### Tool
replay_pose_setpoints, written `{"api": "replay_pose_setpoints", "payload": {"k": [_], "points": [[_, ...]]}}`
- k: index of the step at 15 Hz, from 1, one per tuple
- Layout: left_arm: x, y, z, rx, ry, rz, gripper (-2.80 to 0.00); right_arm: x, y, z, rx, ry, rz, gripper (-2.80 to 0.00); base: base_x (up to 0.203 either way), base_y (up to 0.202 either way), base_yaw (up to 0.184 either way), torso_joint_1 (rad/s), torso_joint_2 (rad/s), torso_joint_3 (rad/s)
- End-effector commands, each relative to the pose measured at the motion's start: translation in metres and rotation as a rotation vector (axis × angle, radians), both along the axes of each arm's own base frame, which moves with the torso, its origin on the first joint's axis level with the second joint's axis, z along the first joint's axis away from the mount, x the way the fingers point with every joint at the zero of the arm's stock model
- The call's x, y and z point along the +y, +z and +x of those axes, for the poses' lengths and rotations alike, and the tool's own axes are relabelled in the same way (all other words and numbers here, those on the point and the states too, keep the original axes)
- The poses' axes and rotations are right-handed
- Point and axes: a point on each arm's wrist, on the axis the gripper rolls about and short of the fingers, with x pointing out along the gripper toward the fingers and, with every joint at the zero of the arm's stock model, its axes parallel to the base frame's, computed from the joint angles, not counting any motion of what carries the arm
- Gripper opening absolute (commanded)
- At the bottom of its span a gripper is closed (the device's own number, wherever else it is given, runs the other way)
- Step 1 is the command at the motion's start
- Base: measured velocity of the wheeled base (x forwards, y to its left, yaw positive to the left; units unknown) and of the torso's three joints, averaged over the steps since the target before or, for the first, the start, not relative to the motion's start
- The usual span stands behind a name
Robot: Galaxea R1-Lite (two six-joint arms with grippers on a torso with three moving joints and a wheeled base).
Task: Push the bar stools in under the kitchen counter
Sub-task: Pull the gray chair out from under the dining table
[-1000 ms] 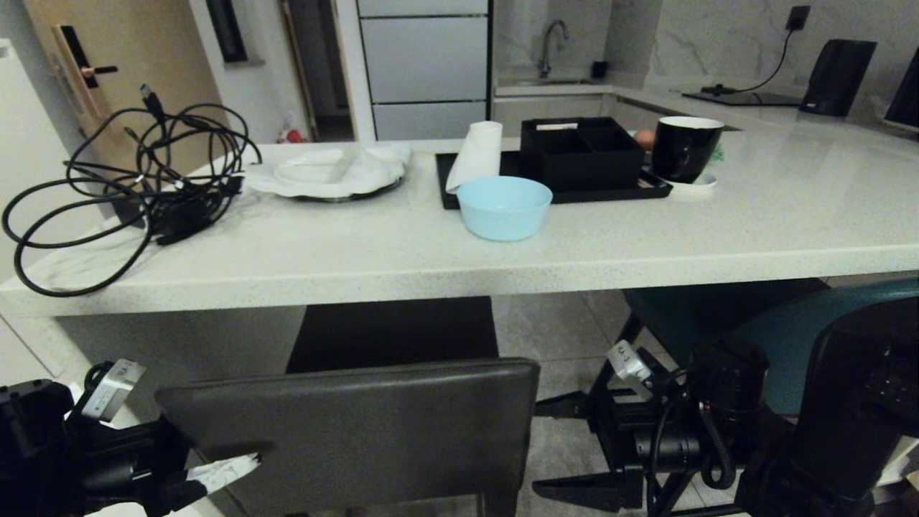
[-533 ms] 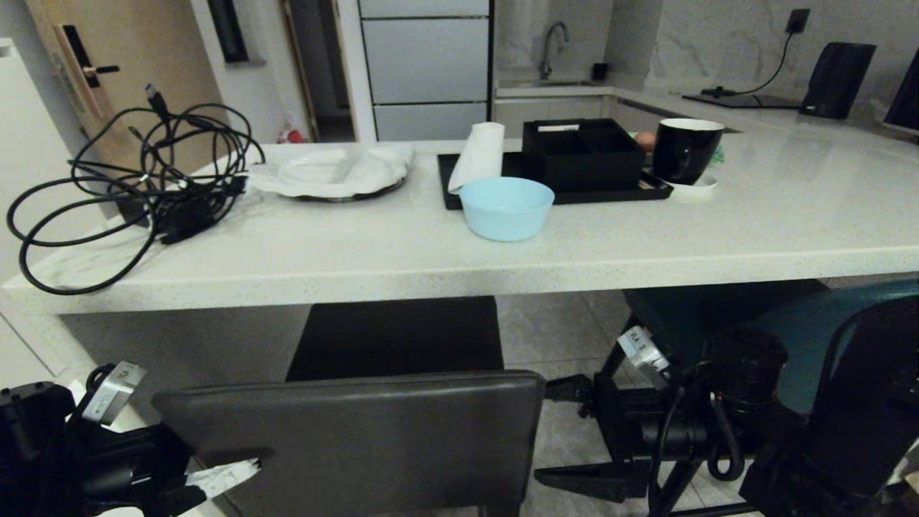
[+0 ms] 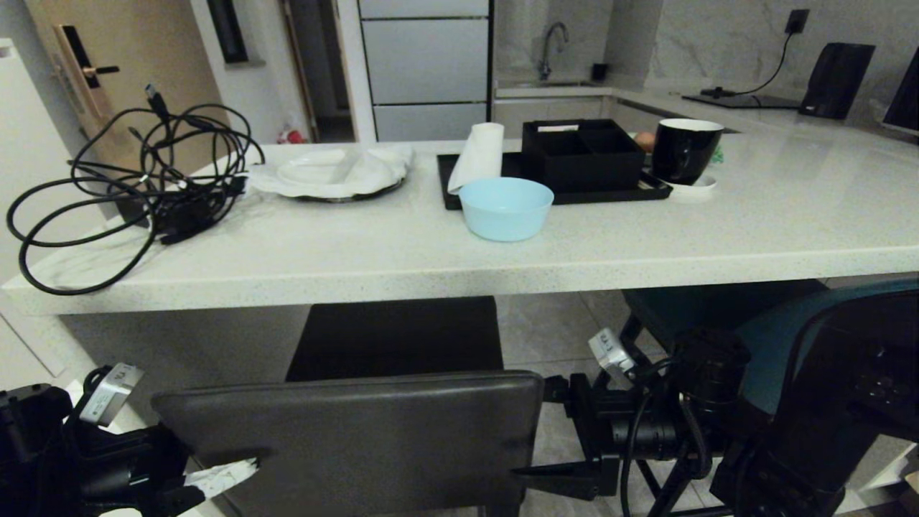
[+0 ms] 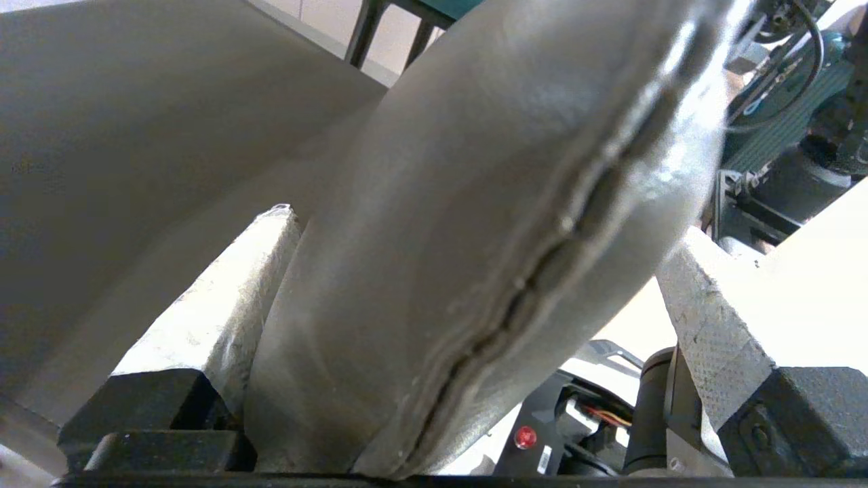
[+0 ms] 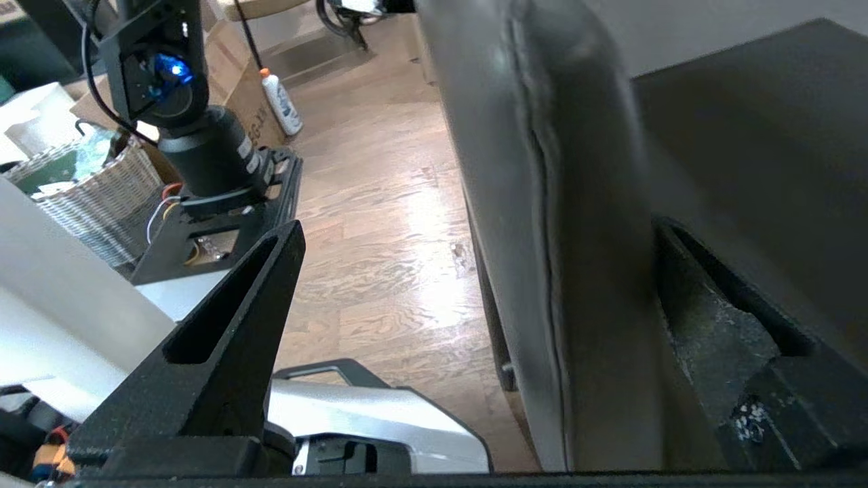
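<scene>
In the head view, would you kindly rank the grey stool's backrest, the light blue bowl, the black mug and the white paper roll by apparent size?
1. Grey stool's backrest, largest, though nearest the camera.
2. Light blue bowl.
3. Black mug and white paper roll: too alike to rank.

A pale, finely speckled stone-look worktop [image 3: 646,237] is seen carrying a sky-blue bowl [image 3: 505,208], with a black tray [image 3: 459,192] and a black divided box [image 3: 581,154] just behind the bowl. A black cup with a white inside [image 3: 686,149] and a tangle of black cables [image 3: 136,179] are also shown. Below the worktop, a dark grey leather stool [image 3: 352,434] is flanked by a teal stool [image 3: 782,337]. Black end effectors are pictured, the left [image 3: 215,463] tipped in white.
</scene>
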Motion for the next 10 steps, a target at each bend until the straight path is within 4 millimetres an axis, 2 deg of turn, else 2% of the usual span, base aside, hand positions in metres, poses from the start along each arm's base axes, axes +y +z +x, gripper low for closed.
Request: {"api": "replay_pose_setpoints", "payload": {"k": [1, 8, 10], "points": [[-0.001, 0.0, 0.0, -0.006, -0.012, -0.001, 0.0, 0.011, -0.002, -0.001, -0.006, 0.038, 0.005, 0.0, 0.0, 0.0, 0.0, 0.0, 0.0, 0.0], [-0.004, -0.003, -0.005, 0.004, -0.018, -0.002, 0.0, 0.034, -0.01, -0.001, -0.005, 0.063, 0.003, 0.0, 0.0, 0.0, 0.0, 0.0, 0.0, 0.0], [-0.004, -0.004, -0.007, 0.008, -0.018, -0.003, 0.0, 0.035, -0.011, -0.002, -0.003, 0.064, 0.001, 0.0, -0.151, 0.0, 0.0, 0.007, 0.0, -0.002]]}}
